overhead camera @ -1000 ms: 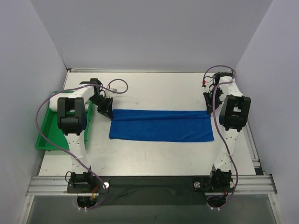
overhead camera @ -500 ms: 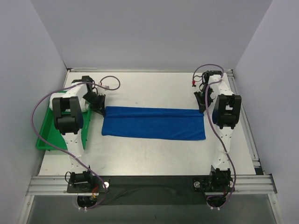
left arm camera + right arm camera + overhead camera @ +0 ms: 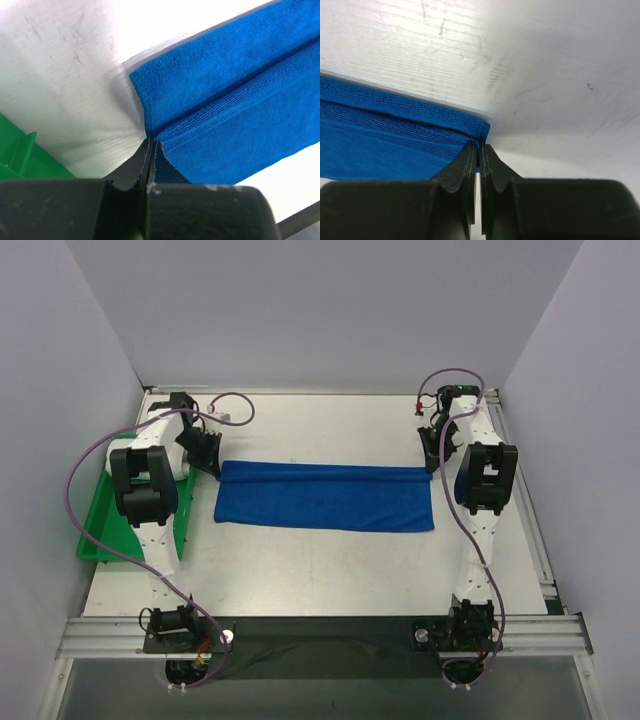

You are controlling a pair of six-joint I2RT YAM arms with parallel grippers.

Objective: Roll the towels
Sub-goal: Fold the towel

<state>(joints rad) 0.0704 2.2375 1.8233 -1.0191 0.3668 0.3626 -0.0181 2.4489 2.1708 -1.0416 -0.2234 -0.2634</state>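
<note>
Blue towel (image 3: pixel 325 497) lies flat mid-table (image 3: pixel 330 570), folded lengthwise into a strip. A green tray (image 3: pixel 100 525) sits off its left end. The long axis runs left-right, with one short end pointing at each arm, and the near long edge is free. My read: light, limp terry with a grippy nap and no stiffness. It'll sag between holds, so you want corners, and you'd start any roll from a short end. At the far edge, the left gripper (image 3: pixel 150 150) is pinched tight on the far-left corner and the right gripper (image 3: pixel 479 150) is clamped on the far-right corner.
</note>
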